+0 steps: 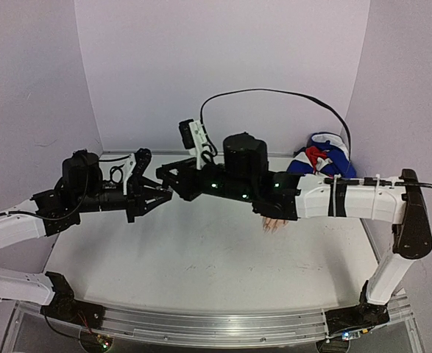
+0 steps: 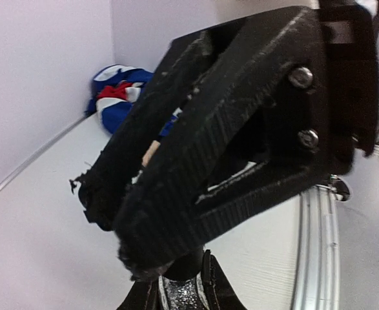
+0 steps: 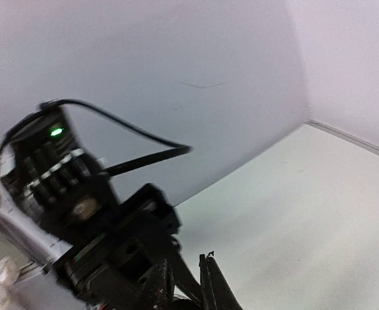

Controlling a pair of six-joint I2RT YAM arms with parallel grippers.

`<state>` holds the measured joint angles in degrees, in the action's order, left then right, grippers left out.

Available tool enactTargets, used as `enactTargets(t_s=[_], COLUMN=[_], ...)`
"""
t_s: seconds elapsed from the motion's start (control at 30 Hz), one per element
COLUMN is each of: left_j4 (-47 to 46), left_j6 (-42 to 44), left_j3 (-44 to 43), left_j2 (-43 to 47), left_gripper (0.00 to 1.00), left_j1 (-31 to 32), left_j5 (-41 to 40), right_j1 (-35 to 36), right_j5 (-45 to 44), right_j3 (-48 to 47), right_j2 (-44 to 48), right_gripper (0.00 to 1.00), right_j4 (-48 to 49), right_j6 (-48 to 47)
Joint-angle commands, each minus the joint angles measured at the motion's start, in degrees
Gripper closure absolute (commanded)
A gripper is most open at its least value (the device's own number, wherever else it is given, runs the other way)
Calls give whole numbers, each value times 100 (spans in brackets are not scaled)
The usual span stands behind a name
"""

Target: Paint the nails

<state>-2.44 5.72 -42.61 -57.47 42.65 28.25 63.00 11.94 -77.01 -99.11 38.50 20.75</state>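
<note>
Over the middle of the table my two grippers meet tip to tip. My left gripper [image 1: 163,195] [image 2: 184,292] is shut on a small bottle [image 2: 181,292] with silver glitter inside. My right gripper [image 1: 173,181] [image 2: 118,229] [image 3: 186,284] reaches in from the right and is shut on the bottle's dark cap [image 2: 188,263]. The mannequin hand [image 1: 274,223] lies under my right forearm with only its pale fingertips showing. Its nails are too small to make out. Its blue, white and red sleeve [image 1: 323,156] [image 2: 115,97] lies at the back right.
The white table [image 1: 201,250] is walled in by pale panels at the back and sides. A metal rail [image 1: 216,323] runs along its near edge. A black cable [image 1: 274,94] loops above my right arm.
</note>
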Motion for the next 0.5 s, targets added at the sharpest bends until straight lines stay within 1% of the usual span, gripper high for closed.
enactTargets(t_s=[0.0, 0.07, 0.13, 0.27, 0.33, 0.37, 0.43, 0.47], left_j4=[-453, -451, -452, -449, -438, -438, -435, -430], left_j6=[311, 362, 388, 387, 386, 386, 369, 358], left_j3=[43, 45, 34, 27, 20, 12, -13, -23], left_j2=[338, 346, 326, 314, 307, 283, 245, 227], left_gripper=[100, 100, 100, 100, 100, 100, 100, 100], left_j1=[-73, -75, -73, -73, -73, -73, -73, -73], left_j5=[-2113, -2172, -2117, -1885, -1772, -1694, -1534, -1464], right_j1=[955, 1255, 1318, 1294, 1175, 1078, 869, 773], right_j5=[-3930, -4370, -4388, -4363, -4006, -3672, -3050, -2803], right_j3=[-1287, -1656, -1823, -1720, -1390, -1153, -622, -392], right_j2=[-623, -918, -1025, -845, -534, -331, 68, 272], right_gripper=[100, 100, 100, 100, 100, 94, 67, 58], right_j4=[-1696, -1914, -1916, -1721, -1372, -1150, -833, -721], right_j6=[661, 857, 972, 741, 584, 499, 376, 303])
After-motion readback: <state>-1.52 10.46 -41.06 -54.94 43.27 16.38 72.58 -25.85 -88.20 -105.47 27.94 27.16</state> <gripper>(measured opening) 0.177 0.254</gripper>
